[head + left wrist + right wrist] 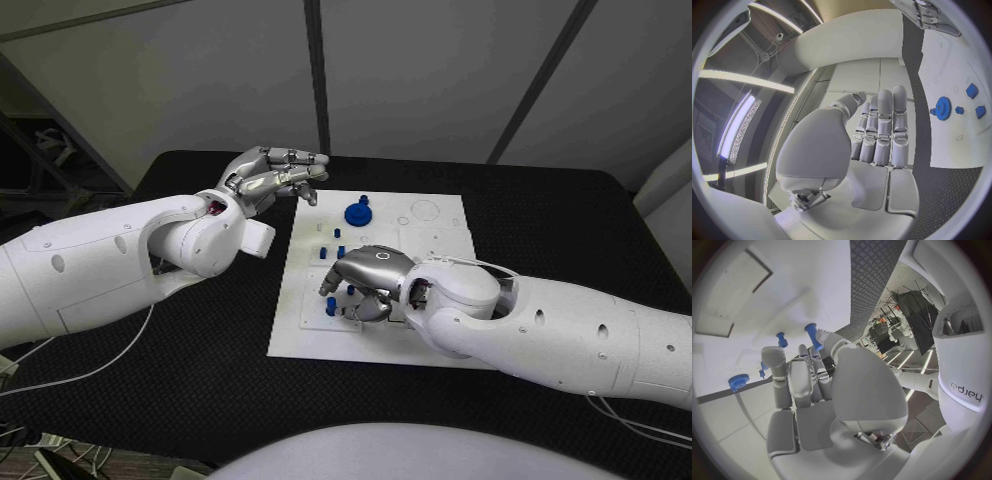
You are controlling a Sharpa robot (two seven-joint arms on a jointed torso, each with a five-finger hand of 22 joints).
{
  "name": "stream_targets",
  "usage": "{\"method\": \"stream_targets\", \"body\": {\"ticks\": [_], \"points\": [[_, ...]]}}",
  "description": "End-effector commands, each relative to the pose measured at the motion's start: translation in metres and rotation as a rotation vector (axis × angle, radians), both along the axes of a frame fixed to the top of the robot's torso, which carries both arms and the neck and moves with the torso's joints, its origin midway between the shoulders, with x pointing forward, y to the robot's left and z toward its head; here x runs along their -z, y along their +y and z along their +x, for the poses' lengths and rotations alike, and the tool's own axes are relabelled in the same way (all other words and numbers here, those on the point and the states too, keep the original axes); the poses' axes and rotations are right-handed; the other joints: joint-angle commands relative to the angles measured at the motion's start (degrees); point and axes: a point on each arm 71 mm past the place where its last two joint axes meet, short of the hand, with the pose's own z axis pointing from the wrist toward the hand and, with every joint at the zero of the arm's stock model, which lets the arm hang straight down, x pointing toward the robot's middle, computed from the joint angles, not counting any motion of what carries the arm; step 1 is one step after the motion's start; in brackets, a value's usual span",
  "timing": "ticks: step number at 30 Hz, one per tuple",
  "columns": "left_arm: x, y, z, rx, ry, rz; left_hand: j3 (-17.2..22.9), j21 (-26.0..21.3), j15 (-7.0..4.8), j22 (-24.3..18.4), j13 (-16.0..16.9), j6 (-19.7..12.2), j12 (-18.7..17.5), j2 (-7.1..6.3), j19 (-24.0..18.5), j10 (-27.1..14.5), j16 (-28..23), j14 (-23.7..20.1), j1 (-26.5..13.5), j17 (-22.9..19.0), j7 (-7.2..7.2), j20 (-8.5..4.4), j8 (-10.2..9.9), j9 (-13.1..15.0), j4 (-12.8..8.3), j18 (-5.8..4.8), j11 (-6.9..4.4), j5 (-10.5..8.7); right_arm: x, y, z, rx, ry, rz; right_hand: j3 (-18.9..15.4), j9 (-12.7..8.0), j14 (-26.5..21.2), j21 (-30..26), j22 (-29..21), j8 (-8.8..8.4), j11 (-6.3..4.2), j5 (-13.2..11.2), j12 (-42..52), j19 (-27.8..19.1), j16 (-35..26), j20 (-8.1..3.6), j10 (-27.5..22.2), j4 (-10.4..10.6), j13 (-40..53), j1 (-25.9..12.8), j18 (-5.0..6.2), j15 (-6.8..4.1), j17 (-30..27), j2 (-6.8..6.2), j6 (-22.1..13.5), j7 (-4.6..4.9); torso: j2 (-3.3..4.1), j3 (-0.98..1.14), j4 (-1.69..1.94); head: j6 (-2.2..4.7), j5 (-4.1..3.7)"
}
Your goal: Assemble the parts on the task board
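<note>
Task board [418, 300], blue gear [943, 108] in L wrist

We note black table [188, 380], textured surface. We find white task board [433, 235] lying flat at its middle.

One piece of writing can be read; in the right wrist view, dark grey letters stand on the glossy white rounded shell of the robot arm [962, 385], near the rim of the circle; they are seen turned and mirrored, and they seem to spell "harpa", probably a part of the brand name Sharpa, with the first letter cut off; on the white flat task board [433, 240] no text or number is legible.
</note>
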Motion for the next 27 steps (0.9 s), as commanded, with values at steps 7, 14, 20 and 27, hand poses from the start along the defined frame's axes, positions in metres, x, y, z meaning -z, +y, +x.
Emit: {"method": "stream_targets", "body": {"ticks": [7, 14, 20, 27], "points": [[-0.001, 0.001, 0.0, 0.008, -0.003, -0.007, -0.3, -0.3, 0.09, -0.1, 0.0, 0.0, 0.3, 0.39, 0.3, -0.3, -0.2, 0.4, 0.0, -0.1, 0.27, -0.11, -0.2, 0.0, -0.1, -0.92, -0.09, -0.24, -0.02, -0.013, -0.004, 0.011, -0.083, 0.234, -3.1, 0.1, -0.9, -1.7, -2.0, 0.19, 0.0, -0.3, 2.0, -1.2, -1.1, 0.19, -1.2, 0.1, 0.3, 0.4, 1.42, 0.05, -2.1, -0.19, -0.9, -0.15, -0.03, 0.06, -0.07, 0.33, -0.21], [-0.001, 0.002, 0.0, 0.005, -0.002, -0.006, -0.3, -0.3, 0.09, -0.1, 0.0, 0.0, 0.3, 0.39, 0.3, -0.3, -0.2, 0.4, 0.0, -0.1, 0.27, -0.11, -0.2, 0.0, -0.1, -0.92, -0.09, -0.24, -0.026, -0.07, 0.002, 0.194, 0.013, 0.278, -4.1, 1.2, -0.2, -1.5, -1.5, 2.6, -1.64, 0.1, 8.4, -0.4, -0.4, -0.6, 8.8, 2.1, 1.6, -1.0, 1.32, -1.05, -1.2, 0.86, 4.5, 1.29, -0.23, -0.09, -0.25, 0.85, -1.53], [-0.002, 0.004, -0.002, 0.002, 0.001, -0.008, -0.3, -0.3, 0.09, -0.1, 0.0, 0.0, 0.3, 0.39, 0.3, -0.3, -0.2, 0.4, 0.0, -0.1, 0.27, -0.11, -0.2, 0.0, -0.1, -0.92, -0.09, -0.24, -0.028, -0.134, 0.008, 0.425, 0.1, 0.238, -9.7, 2.0, 2.9, 4.1, 6.1, 4.84, -5.42, -0.1, 25.4, 6.5, 4.7, -3.6, 21.6, 3.4, 13.8, -2.6, -0.42, -4.33, 8.3, -2.44, 7.1, -1.73, -0.39, -0.23, -0.84, 1.19, -2.98], [-0.001, 0.004, -0.002, 0.002, 0.003, -0.01, -0.5, -0.3, 0.1, -0.2, 0.0, -0.1, 0.4, 0.48, 0.3, -0.4, -0.3, 0.4, 0.0, -0.2, 0.29, -0.09, -0.3, 0.0, -0.1, -0.92, -0.07, -0.25, -0.03, -0.179, -0.002, 0.577, 0.15, 0.179, -17.4, 4.0, 4.4, 7.9, 11.7, 8.83, -5.39, 4.6, 66.3, 10.9, 10.1, -3.84, 21.9, 9.1, 60.8, -3.0, -1.67, -4.38, 18.3, 0.21, 5.4, -1.9, -0.53, -0.27, -1.2, 1.41, -4.67]]}}
